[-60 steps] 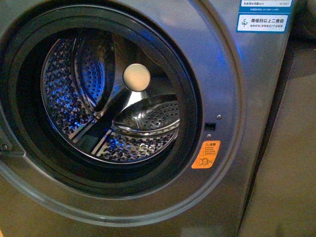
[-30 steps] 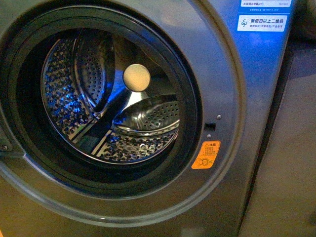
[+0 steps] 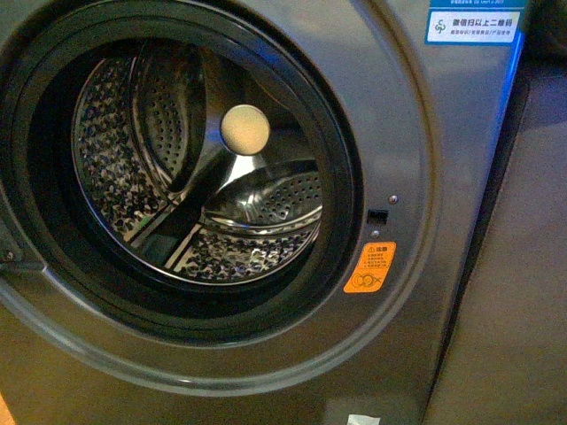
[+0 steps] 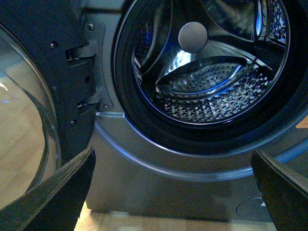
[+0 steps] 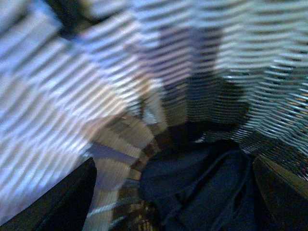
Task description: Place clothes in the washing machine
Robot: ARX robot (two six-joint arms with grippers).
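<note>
1. In the front view the washing machine [image 3: 416, 159] fills the frame. Its round porthole stands open at centre left, and neither arm is in sight.
2. The perforated steel drum [image 3: 115, 150] shows through the opening, with a cream round disc [image 3: 244, 128] at its back. No fabric shows inside it.
3. An orange sticker [image 3: 369, 267] sits right of the porthole at lower centre right. A blue-and-white label [image 3: 469, 22] is in the upper right corner and a small white tag [image 3: 363, 419] at the bottom edge.
4. In the left wrist view the left gripper [image 4: 172, 154] faces the machine front below the porthole. Its jaws are spread wide with nothing between them. The swung-out door [image 4: 53, 62] hangs beside the opening.
5. The right wrist view is blurred. The right gripper [image 5: 173, 161] has its jaws spread wide over the clothes [image 5: 207, 187], a dark navy heap lying inside a woven basket [image 5: 72, 86]. Nothing is clamped, and I cannot tell whether they touch the fabric.
</note>
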